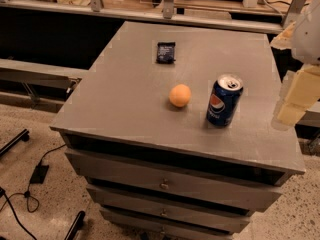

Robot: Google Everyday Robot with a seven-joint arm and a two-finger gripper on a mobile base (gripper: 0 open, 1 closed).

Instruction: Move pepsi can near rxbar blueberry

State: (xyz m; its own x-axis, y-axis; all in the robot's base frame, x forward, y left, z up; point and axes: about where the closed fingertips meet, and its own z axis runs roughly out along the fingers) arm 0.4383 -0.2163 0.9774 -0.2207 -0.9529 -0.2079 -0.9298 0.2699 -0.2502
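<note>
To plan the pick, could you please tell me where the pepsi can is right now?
In the camera view the pepsi can stands upright front-right on the cabinet top, right of the orange fruit; the gripper hovers at its right.

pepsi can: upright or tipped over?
Upright. The pepsi can stands on its base on the cabinet top, silver lid up. The hand is at the right edge of view, apart from it.

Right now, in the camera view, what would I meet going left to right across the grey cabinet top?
Flat dark navy rxbar blueberry packet → round orange fruit → dark blue cylindrical pepsi can → pale gripper, at the far right.
</note>
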